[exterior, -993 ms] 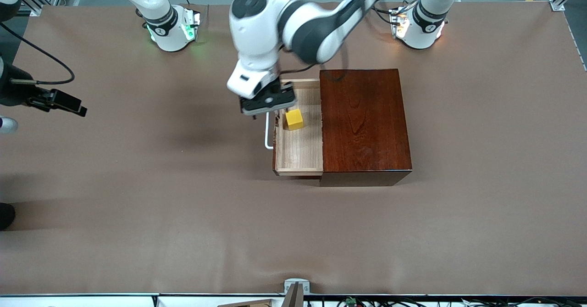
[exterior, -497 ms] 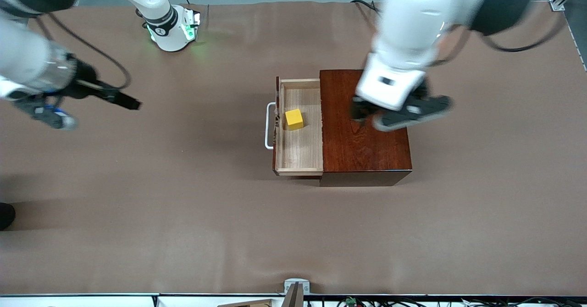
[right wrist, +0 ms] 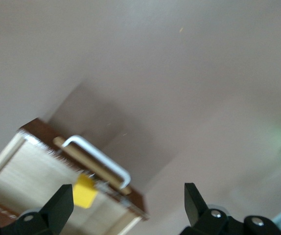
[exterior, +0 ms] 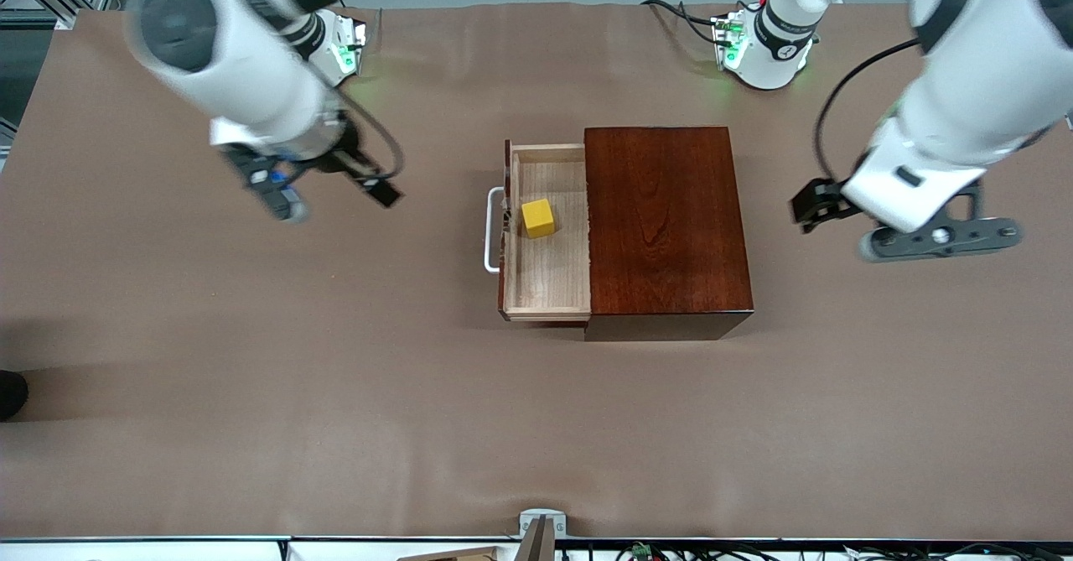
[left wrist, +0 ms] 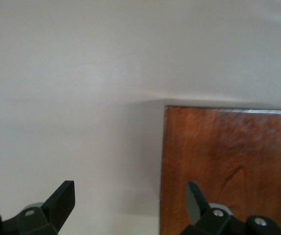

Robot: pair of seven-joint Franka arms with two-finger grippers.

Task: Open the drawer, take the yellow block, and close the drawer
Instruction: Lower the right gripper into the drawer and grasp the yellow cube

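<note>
Right tool [exterior: 285,196]: up in the air over bare tabletop [exterior: 251,360], toward the right arm's end, well apart from the drawer. Fingers [right wrist: 61,205] spread wide in the right wrist view, nothing between them. That view looks down on the drawer's handle end with the block visible inside.

Drawer [exterior: 546,234]: pulled out of the dark reddish-brown wooden box [exterior: 662,225] on the side facing the right arm's end of the tabletop. Pale wood interior exposed. White U-shaped handle [exterior: 491,230] on the drawer front, untouched by either tool.

Yellow block [exterior: 538,218]: sits on the drawer floor, close to the handle-side wall, in the half of the tray farther from the front camera. Upright, flat on one face. Also seen in the right wrist view [right wrist: 84,191], just beside the drawer front. Nothing grips it.

Wooden box: flat on the tabletop around mid-table, top face glossy and bare. Part of that top shows in the left wrist view [left wrist: 228,166].

Left tool [exterior: 930,238]: up in the air over bare tabletop toward the left arm's end, beside the box but apart from it. Fingers [left wrist: 62,200] spread wide in the left wrist view, holding nothing.
</note>
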